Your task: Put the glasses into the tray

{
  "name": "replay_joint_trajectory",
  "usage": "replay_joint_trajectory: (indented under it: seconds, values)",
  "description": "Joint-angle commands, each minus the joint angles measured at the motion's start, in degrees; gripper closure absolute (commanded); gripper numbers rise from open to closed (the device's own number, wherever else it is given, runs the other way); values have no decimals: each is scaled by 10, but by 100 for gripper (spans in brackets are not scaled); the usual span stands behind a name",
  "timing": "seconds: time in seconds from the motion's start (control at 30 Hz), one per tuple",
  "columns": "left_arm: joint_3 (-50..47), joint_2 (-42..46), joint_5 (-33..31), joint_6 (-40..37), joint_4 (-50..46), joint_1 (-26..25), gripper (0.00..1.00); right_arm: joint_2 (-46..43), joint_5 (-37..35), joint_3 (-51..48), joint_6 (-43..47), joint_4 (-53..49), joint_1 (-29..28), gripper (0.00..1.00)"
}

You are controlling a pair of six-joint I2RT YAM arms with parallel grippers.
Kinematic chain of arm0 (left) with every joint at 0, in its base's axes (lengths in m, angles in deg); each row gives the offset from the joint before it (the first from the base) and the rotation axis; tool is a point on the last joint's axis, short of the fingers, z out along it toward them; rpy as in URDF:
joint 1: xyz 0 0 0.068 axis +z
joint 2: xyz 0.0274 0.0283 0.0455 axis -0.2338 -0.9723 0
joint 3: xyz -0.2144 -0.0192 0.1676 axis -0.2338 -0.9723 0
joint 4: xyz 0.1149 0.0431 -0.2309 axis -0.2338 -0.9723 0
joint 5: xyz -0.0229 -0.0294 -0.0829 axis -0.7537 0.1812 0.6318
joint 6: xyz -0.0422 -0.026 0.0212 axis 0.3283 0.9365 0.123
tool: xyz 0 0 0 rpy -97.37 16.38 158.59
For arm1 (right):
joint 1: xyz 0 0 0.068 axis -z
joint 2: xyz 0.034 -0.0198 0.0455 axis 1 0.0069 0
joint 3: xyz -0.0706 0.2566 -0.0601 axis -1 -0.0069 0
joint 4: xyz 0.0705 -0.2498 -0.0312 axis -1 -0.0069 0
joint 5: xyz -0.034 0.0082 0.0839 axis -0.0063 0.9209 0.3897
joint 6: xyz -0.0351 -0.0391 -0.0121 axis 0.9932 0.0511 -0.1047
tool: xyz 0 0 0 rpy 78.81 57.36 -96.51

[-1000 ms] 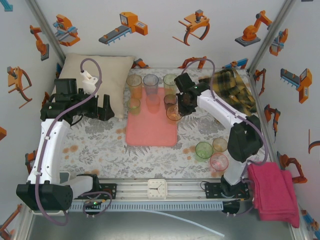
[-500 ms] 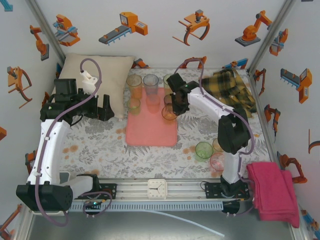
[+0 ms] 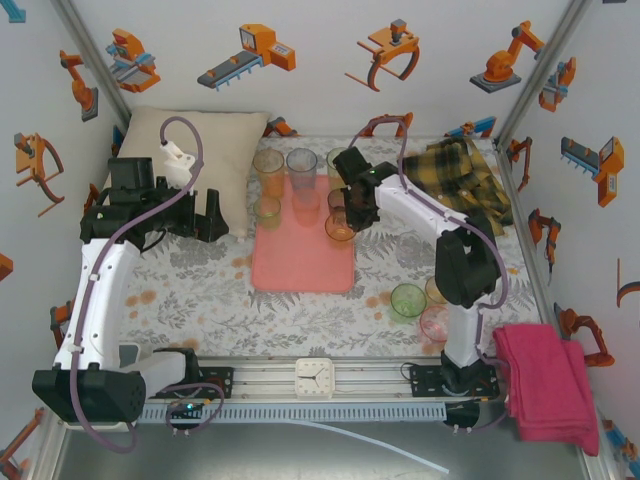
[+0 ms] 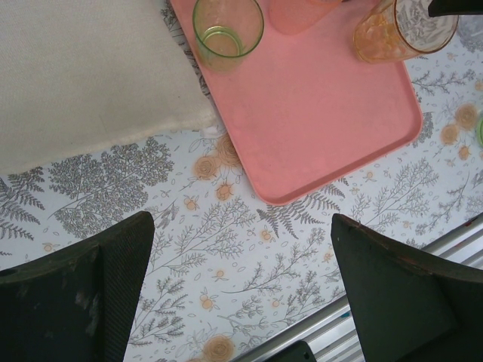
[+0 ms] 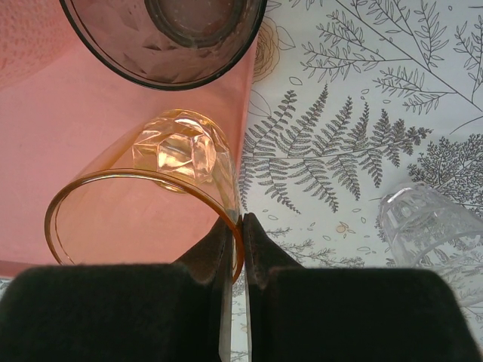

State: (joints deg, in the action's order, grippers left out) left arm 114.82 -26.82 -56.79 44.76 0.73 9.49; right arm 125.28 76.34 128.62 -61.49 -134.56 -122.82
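From above, the job looks more than half done: about six of the glasses [image 3: 301, 165] crowd the upper end of the salmon tray [image 3: 300, 268] at centre frame, its lower half bare, while three more [image 3: 407, 300] wait on the table at lower right centre. The right gripper [image 3: 350, 215] holds an orange glass [image 3: 340, 228] at the tray's right edge. The table wears a fern-and-flower printed cloth [image 3: 200, 290]; a cream pillow [image 3: 195, 140] lies upper left, a plaid cloth [image 3: 460, 175] upper right, a magenta cloth [image 3: 545, 380] lower right, and white walls [image 3: 320, 90] carry orange robot stickers. In the left wrist view, the left gripper [image 4: 241, 234] hangs spread wide and empty over the print, below the tray's corner. In the right wrist view, the fingers [image 5: 226, 256] pinch the orange glass's rim, one inside, one outside; the glass tilts over the tray's right strip, and I cannot tell whether its base rests there. A smoky glass [image 5: 166, 38] stands above it and a pale glass [image 5: 423, 222] on the print at right
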Motion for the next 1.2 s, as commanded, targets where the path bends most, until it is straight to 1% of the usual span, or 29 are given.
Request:
replay_joint_trajectory:
  seconds: [0.0,0.73,1.03,1.17]
  values:
    - [-3,12,12,-10,-2,3,8,8,-13,9,8,-6,-4,91]
    - [-1,10,14,-9,-3,3,8,14,-16,2,10,-4,-4,86]
    - [-1,12,13,-10,-3,3,8,13,-13,-3,10,-3,-4,80]
    - [0,13,14,-10,-3,3,8,9,-14,-5,10,-1,-4,76]
